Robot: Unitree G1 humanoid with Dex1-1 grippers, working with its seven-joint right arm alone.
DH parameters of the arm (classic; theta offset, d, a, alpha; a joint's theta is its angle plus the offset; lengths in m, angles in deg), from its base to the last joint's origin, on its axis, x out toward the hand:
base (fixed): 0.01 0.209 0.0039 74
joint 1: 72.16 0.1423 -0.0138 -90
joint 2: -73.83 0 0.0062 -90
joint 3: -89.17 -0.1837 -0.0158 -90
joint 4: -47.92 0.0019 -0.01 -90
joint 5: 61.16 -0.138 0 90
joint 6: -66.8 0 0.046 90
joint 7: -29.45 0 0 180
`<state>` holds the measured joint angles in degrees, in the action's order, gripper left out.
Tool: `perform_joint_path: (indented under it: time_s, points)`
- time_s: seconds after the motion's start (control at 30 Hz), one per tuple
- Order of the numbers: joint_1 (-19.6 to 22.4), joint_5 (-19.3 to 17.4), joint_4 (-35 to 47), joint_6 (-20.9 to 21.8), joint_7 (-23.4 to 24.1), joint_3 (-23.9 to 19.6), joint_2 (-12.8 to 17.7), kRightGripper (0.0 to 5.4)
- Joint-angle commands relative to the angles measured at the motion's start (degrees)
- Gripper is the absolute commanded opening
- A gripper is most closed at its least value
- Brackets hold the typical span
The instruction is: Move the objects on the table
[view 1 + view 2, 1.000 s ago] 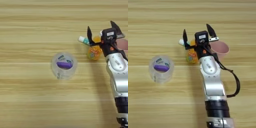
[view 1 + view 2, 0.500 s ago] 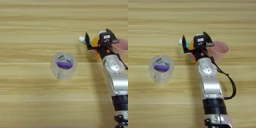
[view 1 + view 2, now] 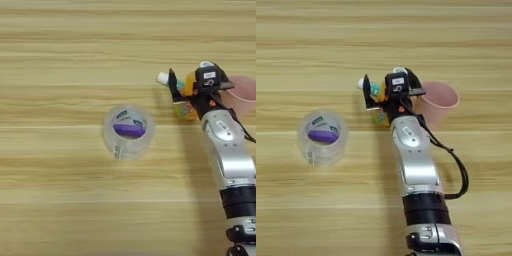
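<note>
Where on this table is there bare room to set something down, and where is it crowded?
Bare wood runs along the whole far edge of the table, left of the tape roll, and across the near side beside the forearm. It is crowded at right, where the gripper, juice bottle, tube and pink cup cluster.

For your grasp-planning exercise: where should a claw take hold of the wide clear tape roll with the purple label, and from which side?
Grip the wide clear tape roll across its outer curved wall, coming straight down from above. It stands on a flat face with open wooden table all around, so two fingers could likely straddle it. One finger inside the hollow core, one outside, may also work.
</note>
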<state>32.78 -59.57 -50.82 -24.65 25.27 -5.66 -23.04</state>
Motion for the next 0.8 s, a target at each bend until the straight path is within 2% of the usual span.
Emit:
perform_joint_path:
  time_s: [0.03, 0.53, 0.63, 0.8]
  points:
    - [4.4, -0.6, 1.2, 0.0, -0.4, 0.1, 0.5, 5.37]
    - [4.9, -1.0, -0.6, -1.5, -0.8, 0.2, 0.2, 5.37]
    - [4.9, -1.2, -0.8, -1.5, -1.1, 0.3, 0.2, 4.87]
    - [4.9, -1.4, -0.9, -1.4, -1.5, 0.3, 0.2, 4.37]
